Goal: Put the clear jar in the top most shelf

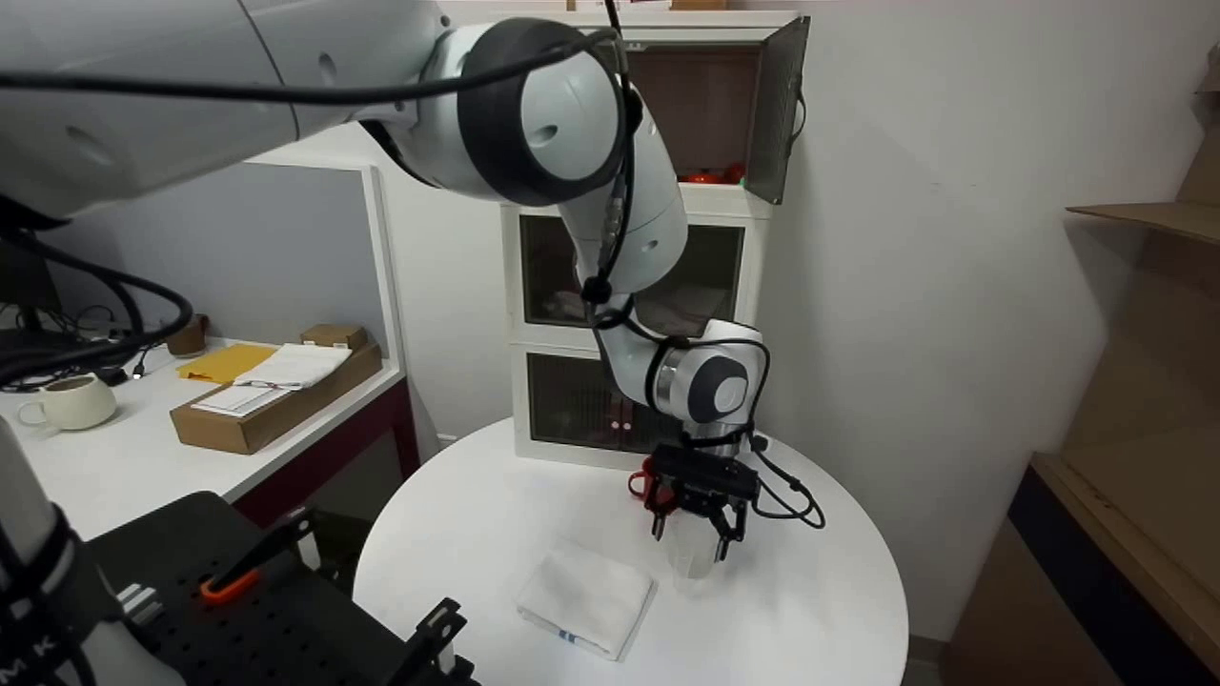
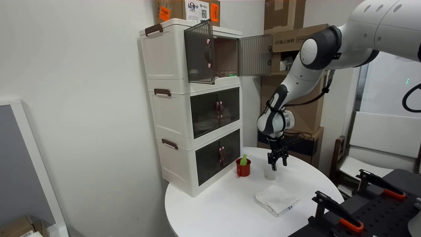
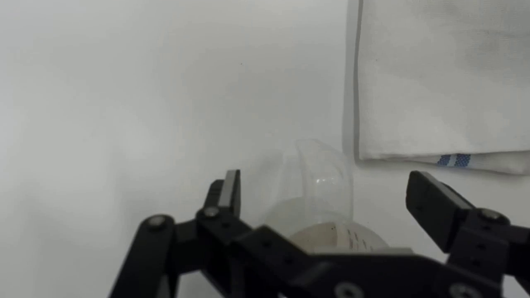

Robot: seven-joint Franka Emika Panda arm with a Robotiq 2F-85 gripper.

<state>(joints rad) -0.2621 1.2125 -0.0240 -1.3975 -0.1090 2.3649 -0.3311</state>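
1. Tall white cabinet, three compartments stacked up, standing on a round white table.
2. The arm reaches in over the table and bends down toward it. In an exterior view it blocks part of the cabinet front.
3. The top most shelf has a brown interior, and both its little doors stand open. In an exterior view you can spot some red-orange stuff down at the bottom of it.
4. White towel, folded flat on the table, blue stripes by one edge.
5. Gripper points down at the tabletop, fingers spread well apart with a big gap between them.
6. Red mug near the foot of the cabinet, with a green thing poking out the top.
7. And the clear jar: it's upright on the table, right at the gripper. From the wrist it lines up between the fingers, space showing on both sides, gripper body covering part of it. In an exterior view one fingertip overlaps its upper part, so I honestly can't tell if the tips are down around it or just above. Mug's near it, towel's just beside it.
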